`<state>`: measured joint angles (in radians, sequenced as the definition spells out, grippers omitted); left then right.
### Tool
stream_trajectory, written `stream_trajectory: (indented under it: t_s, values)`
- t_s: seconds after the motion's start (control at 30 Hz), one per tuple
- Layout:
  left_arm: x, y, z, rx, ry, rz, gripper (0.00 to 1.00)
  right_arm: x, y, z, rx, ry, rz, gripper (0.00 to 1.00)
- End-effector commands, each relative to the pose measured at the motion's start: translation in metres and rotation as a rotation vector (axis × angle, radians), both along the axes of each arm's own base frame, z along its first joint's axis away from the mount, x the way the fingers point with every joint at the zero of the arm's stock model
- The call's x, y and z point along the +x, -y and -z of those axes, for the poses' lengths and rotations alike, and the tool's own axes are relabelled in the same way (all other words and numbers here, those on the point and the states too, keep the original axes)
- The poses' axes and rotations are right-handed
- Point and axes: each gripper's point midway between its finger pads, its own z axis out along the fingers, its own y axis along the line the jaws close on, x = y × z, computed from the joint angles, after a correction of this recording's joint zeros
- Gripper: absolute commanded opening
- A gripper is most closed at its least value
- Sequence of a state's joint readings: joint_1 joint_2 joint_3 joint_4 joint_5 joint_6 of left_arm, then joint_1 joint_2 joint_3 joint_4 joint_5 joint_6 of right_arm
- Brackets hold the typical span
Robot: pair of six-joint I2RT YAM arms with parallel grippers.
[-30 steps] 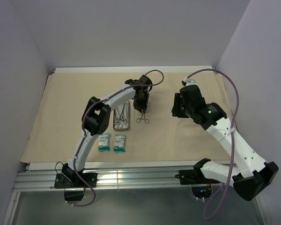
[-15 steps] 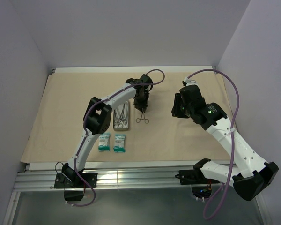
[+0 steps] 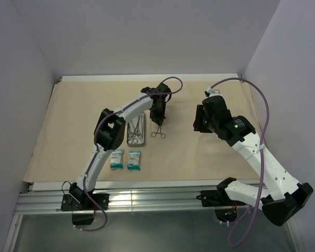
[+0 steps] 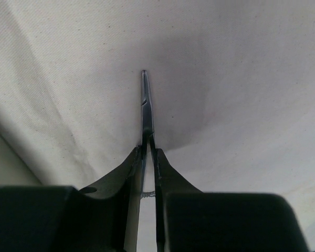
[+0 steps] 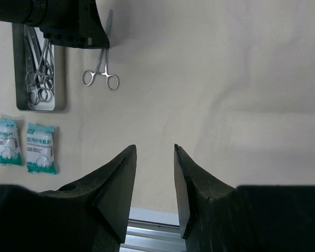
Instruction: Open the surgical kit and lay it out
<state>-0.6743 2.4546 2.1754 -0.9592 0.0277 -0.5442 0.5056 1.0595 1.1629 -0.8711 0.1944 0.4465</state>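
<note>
The tan wrap [image 3: 68, 121] lies spread flat over the table. The grey metal tray [image 3: 135, 143] sits at its middle and holds several ring-handled instruments [image 3: 136, 127]. My left gripper [image 3: 158, 118] is shut on silver ring-handled forceps [image 3: 158, 134] just right of the tray, low over the wrap. In the left wrist view the forceps' tips [image 4: 146, 102] stick out from between the shut fingers [image 4: 127, 170]. Two teal-white packets [image 3: 117, 159] [image 3: 134, 159] lie side by side in front of the tray. My right gripper [image 3: 198, 118] is open and empty, to the right of the forceps.
The right wrist view shows the tray [image 5: 41, 107], the forceps [image 5: 101, 73], both packets [image 5: 5, 142] [image 5: 41, 148] and bare wrap [image 5: 226, 79] to their right. An aluminium rail [image 3: 157, 199] runs along the near edge. Grey walls close in the left, back and right sides.
My left gripper has shifted very slightly to the left with the forceps in it. The right arm has hardly moved.
</note>
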Motion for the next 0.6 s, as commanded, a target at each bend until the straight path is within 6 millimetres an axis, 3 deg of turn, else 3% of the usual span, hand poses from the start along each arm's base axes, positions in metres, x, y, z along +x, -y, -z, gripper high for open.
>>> stream_trajectory:
  t_s: [0.0, 0.57]
  values:
    - [-0.0028, -0.0046, 0.0089, 0.016, -0.042, -0.077, 0.14, -0.0025, 0.0092, -0.0106, -0.016, 0.038, 0.005, 0.42]
    - [-0.0001, -0.0025, 0.0042, -0.022, -0.049, -0.192, 0.13, -0.0074, 0.0152, -0.0105, -0.058, 0.060, -0.036, 0.43]
